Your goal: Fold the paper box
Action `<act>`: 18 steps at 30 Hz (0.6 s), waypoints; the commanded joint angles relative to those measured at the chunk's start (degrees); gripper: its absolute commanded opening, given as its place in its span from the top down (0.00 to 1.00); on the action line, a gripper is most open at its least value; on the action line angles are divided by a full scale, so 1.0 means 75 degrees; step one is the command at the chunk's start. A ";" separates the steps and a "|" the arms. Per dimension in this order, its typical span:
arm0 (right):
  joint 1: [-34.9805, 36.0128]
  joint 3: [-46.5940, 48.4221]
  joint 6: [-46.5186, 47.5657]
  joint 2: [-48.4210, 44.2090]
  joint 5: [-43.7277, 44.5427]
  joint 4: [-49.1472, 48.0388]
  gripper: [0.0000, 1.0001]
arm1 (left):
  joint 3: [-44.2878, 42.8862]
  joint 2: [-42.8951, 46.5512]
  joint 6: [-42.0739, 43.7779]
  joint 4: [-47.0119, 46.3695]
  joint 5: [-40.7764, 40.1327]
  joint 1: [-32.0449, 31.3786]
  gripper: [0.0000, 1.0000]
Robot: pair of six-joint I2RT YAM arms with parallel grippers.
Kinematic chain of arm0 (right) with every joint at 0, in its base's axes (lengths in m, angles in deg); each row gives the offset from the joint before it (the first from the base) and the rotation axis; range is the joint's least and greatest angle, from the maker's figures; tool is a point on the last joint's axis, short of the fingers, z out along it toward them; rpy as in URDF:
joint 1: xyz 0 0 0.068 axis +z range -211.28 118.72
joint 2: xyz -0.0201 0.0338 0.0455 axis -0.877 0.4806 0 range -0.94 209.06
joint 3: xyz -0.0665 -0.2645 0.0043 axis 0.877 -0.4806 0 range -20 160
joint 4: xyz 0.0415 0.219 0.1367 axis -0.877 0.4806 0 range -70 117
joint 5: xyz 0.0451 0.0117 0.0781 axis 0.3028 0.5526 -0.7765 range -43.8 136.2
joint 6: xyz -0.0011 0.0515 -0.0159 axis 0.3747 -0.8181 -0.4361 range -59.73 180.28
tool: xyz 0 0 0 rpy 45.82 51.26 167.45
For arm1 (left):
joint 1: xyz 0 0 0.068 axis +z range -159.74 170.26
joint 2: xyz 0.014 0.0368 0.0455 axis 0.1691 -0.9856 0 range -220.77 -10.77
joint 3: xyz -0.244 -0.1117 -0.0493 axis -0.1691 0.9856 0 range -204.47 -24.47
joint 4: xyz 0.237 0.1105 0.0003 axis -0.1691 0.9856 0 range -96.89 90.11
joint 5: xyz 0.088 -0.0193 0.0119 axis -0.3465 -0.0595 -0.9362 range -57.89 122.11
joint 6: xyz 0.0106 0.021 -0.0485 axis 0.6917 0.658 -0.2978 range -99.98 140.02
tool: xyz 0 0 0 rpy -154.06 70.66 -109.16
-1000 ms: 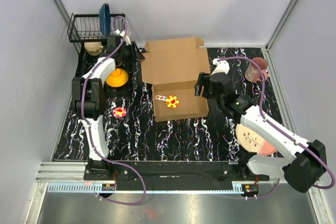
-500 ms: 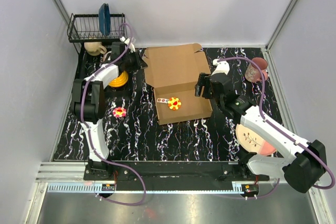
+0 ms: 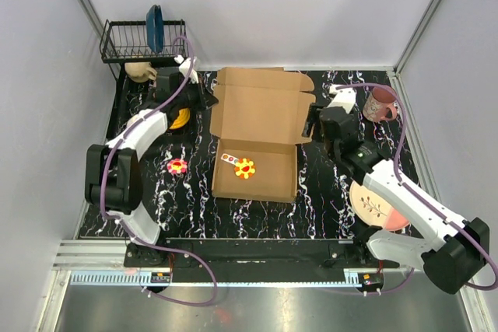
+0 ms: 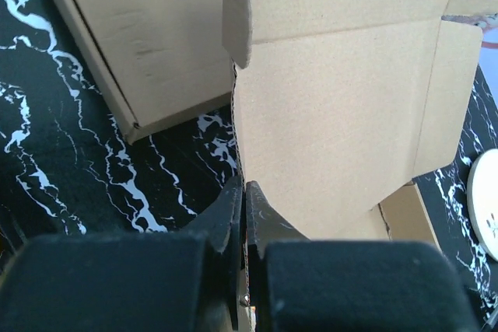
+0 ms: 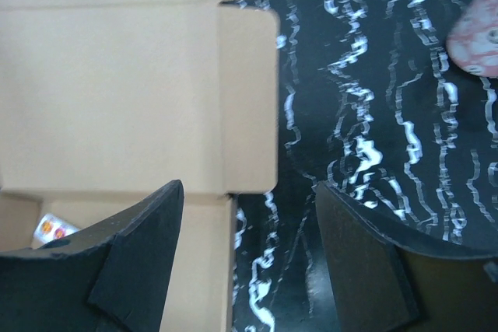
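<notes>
at the far left a wire dish rack (image 3: 117,43) holds a blue plate (image 3: 155,27) on edge, and a cream cup (image 3: 140,71) below it is half hidden by the bars. an orange object (image 3: 181,119) shows only as a sliver behind the left arm. a pink flower toy (image 3: 177,166) lies in the open on the black marbled table (image 3: 194,200).

the left gripper (image 3: 208,102) is at the left edge of the raised lid of the paper box (image 3: 261,114). from the wrist, its fingers (image 4: 261,219) are pressed together with the lid's edge running down into the seam between them – pinching the cardboard, though the contact itself is buried between the pads. a second cardboard face at the upper left of that view is cut off, and which part it is cannot be told.

the box sits mid-table, tray toward the arms, lid tilted up behind it. a red-and-yellow flower (image 3: 245,167) lies in the tray.

the right gripper (image 3: 315,124) is just beside the lid's right edge – jaws spread wide, gripping nothing; its wrist view is blurred. farther right are a pink mug (image 3: 380,103) and a patterned plate (image 3: 373,206) partly covered by the arm.
</notes>
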 commanded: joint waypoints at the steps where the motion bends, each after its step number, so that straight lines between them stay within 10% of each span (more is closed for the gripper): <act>1: -0.0731 0.0260 0.0227 0.0067 0.0131 -0.0091 0.26 | 0.0667 0.0982 0.0450 -0.0594 0.0108 -0.0169 1.00; 18: -0.2162 0.0751 0.0719 0.1718 -0.3351 -0.1536 0.31 | 0.2273 0.2307 0.0485 -0.1754 -0.0525 -0.0450 1.00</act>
